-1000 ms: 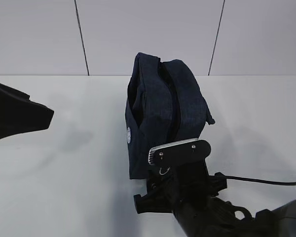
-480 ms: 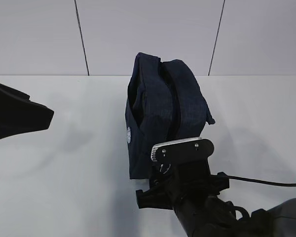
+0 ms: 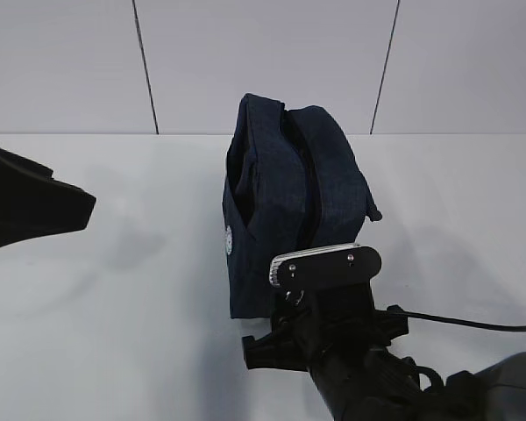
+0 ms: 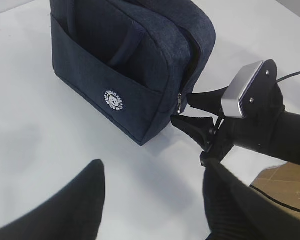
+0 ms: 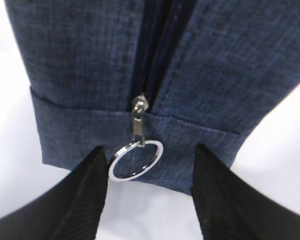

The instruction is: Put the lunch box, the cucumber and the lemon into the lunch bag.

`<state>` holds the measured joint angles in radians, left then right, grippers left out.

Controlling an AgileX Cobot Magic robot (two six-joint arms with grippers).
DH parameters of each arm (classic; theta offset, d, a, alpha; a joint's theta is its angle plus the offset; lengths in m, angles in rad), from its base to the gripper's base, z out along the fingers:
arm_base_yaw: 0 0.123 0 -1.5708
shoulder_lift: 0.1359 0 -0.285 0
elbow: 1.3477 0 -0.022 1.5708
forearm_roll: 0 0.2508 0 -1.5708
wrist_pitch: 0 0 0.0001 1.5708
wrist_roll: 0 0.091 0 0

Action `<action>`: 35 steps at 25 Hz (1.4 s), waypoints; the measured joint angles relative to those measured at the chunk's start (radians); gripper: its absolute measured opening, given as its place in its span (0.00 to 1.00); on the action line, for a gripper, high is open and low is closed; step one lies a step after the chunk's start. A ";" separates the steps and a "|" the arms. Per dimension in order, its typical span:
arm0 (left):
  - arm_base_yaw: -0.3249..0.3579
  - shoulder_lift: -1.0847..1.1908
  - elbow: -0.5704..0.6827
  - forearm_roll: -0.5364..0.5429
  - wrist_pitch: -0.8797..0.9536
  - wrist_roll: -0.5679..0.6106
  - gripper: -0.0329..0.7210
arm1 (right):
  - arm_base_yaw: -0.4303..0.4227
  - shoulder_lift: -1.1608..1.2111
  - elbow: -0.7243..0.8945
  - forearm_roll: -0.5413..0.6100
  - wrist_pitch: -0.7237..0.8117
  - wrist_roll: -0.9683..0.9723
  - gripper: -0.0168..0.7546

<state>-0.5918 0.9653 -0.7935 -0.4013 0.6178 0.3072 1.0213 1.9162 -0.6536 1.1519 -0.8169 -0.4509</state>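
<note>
Silver ring pull (image 5: 136, 159) of the lunch bag (image 3: 285, 202) hangs dead center in the right wrist frame, between the right tool (image 5: 149, 192)'s parted, empty fingers; the left tool (image 4: 155, 210) sits farther off, open too.

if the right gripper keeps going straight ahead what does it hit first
Most likely the silver zipper ring, which hangs between the fingers of the right gripper, just ahead of them. Right behind it is the end wall of the lunch bag. Depth is hard to judge, so the ring may already be almost touching.
</note>
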 joint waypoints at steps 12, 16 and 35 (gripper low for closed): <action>0.000 0.000 0.000 0.000 0.000 0.000 0.62 | 0.000 0.000 0.000 0.006 0.000 0.000 0.39; 0.000 0.000 0.000 0.000 0.000 0.000 0.62 | 0.000 0.000 0.000 0.012 0.000 0.000 0.39; 0.000 0.000 0.000 0.000 0.000 0.000 0.62 | 0.000 0.000 0.000 0.019 0.001 -0.002 0.28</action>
<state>-0.5918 0.9653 -0.7935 -0.4013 0.6178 0.3072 1.0213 1.9162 -0.6536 1.1711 -0.8157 -0.4528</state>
